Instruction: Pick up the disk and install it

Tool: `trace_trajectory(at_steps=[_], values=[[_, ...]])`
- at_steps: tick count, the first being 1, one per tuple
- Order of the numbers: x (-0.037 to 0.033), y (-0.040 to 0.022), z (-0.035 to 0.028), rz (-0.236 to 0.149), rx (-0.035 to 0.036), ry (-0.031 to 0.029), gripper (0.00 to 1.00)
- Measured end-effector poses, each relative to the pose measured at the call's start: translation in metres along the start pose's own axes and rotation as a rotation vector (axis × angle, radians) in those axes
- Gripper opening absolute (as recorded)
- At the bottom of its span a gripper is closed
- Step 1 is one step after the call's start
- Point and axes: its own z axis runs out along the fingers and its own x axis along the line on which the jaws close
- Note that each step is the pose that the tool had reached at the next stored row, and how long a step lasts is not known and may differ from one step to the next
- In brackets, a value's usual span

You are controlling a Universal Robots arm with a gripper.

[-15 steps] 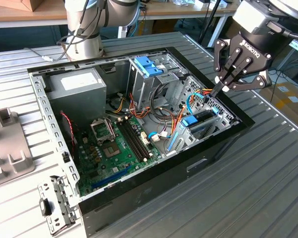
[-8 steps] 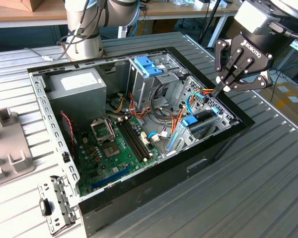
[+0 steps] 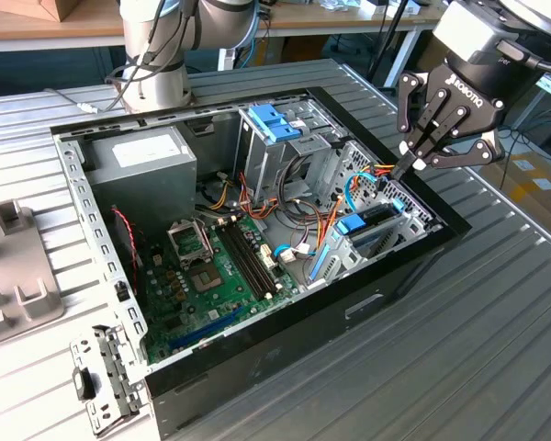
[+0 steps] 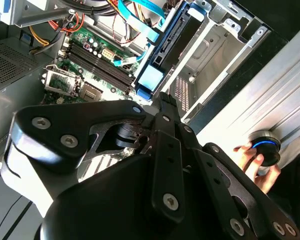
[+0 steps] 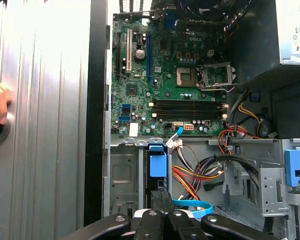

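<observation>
disk [image 3: 375,223] seated in the drive cage [image 4: 217,47] – gripper [image 3: 409,168] close above it
the blue-framed disk lies in the metal cage along the case [image 3: 285,358] edge at the exterior view's right, its blue tab [image 5: 158,165] toward the motherboard [image 3: 211,276]. the gripper's jaws are pressed together on nothing. a hand [image 4: 252,162] rests on a blue-ringed knob [image 4: 266,147] on the ribbed table [image 3: 459,367] beside the case.

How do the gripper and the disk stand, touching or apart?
Apart. In the exterior view the shut gripper hangs above the disk, with bare drive cage showing between them.
</observation>
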Motion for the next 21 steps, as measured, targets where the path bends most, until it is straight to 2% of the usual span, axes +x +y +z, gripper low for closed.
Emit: trace_trajectory(at_steps=[4,11,15,17,18,21], values=[[0.0,-0.0003,0.0,0.0,0.0,0.0,0.11],[0.0001,-0.0069,0.0002,0.0,0.0,-0.0001,0.11],[0.0003,-0.0133,0.0012,0.0,0.0,0.0004,0.11],[0.0004,-0.0187,0.0026,0.0,0.0,0.0006,0.11],[0.0005,-0.022,0.0039,0.0,0.0,0.0006,0.11],[0.0009,-0.0258,0.0081,0.0,0.0,0.0008,0.11]])
